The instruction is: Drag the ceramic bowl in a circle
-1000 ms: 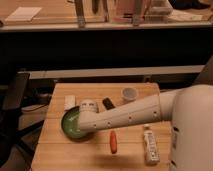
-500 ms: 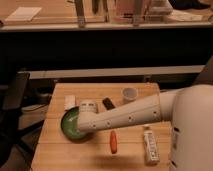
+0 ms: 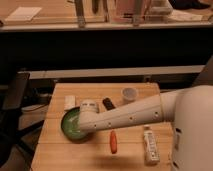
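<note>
— Where the arm comes down, what sits under it?
— The ceramic bowl (image 3: 71, 125), on the left half of the table (image 3: 65, 155). The arm reaches in from the right, its wrist over the bowl's right side. The tool (image 3: 86, 126) is at the bowl, hidden, clenched.
— Room around it?
— Bare wood near and left; a white cup (image 3: 129, 94) far right, an orange piece (image 3: 114, 141) just right.
</note>
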Robot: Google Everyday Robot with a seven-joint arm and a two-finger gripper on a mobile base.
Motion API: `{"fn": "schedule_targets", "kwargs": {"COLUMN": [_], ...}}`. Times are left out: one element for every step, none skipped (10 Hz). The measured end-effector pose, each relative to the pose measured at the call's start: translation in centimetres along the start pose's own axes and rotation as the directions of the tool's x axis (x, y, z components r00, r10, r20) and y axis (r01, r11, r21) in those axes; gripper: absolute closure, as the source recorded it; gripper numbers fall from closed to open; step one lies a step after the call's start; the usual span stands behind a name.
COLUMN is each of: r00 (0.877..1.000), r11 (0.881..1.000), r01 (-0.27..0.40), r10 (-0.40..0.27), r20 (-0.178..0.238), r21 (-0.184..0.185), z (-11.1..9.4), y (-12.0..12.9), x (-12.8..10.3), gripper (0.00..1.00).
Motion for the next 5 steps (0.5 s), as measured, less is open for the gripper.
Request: {"fn": "schedule_targets", "kwargs": {"r00": [1.0,1.0,1.0,1.0,1.0], "r11": [1.0,1.0,1.0,1.0,1.0], "r01": [0.0,0.002,0.003,0.004,0.006], "r10": [0.0,-0.002,-0.003,-0.004,-0.006], "r20": [0.001,0.002,0.004,0.005,0.004], "r21": [0.001,0.001,0.001,0.002,0.004], "z": [-0.04,-0.05,-0.07,-0.09,-0.18], "y": [0.05,0.07,0.06,0.02,-0.06], "x": [-0.03,-0.04,-0.09,-0.12,-0.13], "gripper": [0.97,0.97,0.97,0.97,0.97]}}
